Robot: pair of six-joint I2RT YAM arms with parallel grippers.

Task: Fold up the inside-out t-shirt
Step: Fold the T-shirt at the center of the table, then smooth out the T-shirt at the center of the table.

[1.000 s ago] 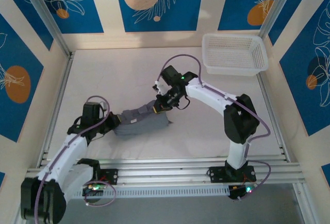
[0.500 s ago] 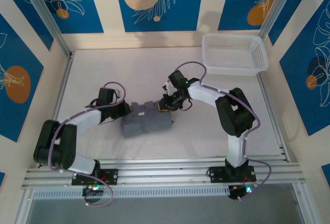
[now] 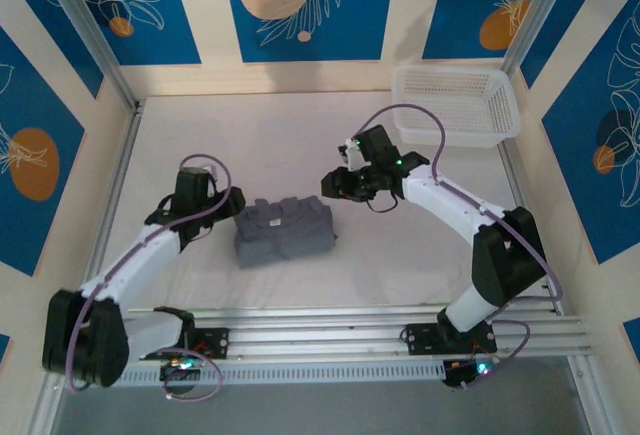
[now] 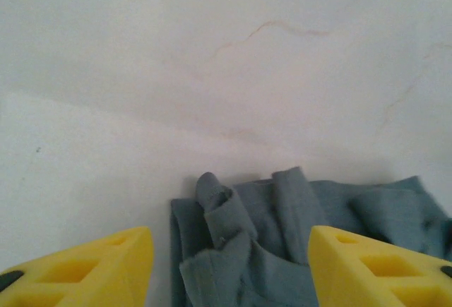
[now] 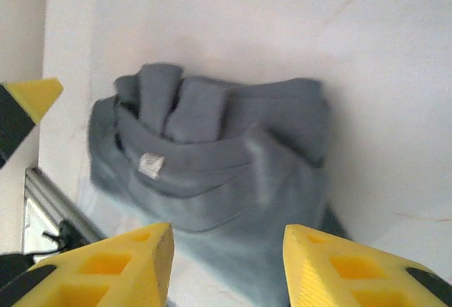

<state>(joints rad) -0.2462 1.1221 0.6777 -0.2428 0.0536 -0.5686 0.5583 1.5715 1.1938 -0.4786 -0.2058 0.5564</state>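
Release: left gripper (image 3: 222, 217) and right gripper (image 3: 335, 185) have both opened and drawn back, empty, either side of the t-shirt (image 3: 283, 232), a compact folded bundle on the table (image 3: 250, 145). Folding looks nearly done.

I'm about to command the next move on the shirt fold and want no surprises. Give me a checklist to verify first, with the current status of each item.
1. Left pincer open, no cloth pinched: ok.
2. Right pincer open, short of the shirt: ok.
3. Shirt lies as one compact bundle on the table, between the arms: ok.
4. Fold is neat: not ok; rolled lumps and a loose edge show in both wrist views.
5. Underside layers lie flat: cannot tell.
6. Basket stands apart from the shirt and both arms: ok.
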